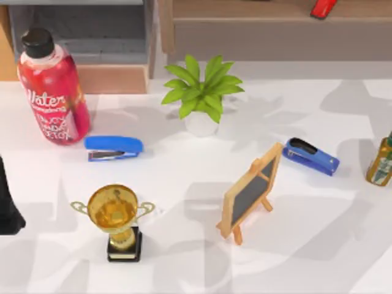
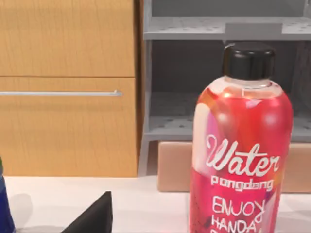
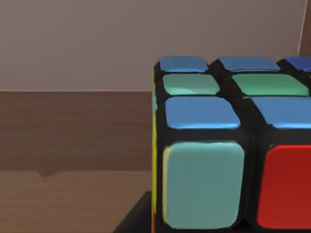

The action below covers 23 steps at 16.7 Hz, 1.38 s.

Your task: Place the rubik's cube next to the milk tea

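Right wrist view: the cube sits right up against the camera, blue, green and red tiles facing it, brown wood behind; whether the right fingers are clamped on it I cannot tell. Left arm is parked at the worktop's left edge, left of the trophy; its fingers' state I cannot tell either. Behind the trophy lies a blue stapler, and beyond that the red bottle. The plant stands behind-right of the trophy, the easel board right, a second stapler farther right.
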Available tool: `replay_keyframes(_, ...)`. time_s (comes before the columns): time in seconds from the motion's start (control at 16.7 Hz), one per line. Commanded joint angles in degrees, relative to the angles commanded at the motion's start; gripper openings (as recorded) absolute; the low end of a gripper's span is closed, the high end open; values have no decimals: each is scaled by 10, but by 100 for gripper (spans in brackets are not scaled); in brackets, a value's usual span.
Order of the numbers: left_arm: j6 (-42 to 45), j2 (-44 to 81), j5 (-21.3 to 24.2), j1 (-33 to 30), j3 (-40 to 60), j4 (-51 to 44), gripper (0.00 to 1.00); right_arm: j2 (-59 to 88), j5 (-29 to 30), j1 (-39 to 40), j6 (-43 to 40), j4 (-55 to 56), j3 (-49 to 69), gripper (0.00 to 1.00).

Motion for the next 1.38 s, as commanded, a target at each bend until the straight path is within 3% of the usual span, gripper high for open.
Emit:
replay_keyframes(0.78, 0, 0, 0, 0, 0, 0, 100, -39, 2, 7, 0, -52, 13, 0)
replay_keyframes(1.02, 0, 0, 0, 0, 0, 0, 100, -105, 11, 47, -12, -182, 51, 0)
replay_keyframes(1.38, 0, 0, 0, 0, 0, 0, 100, -183, 36, 129, -50, -506, 131, 0)
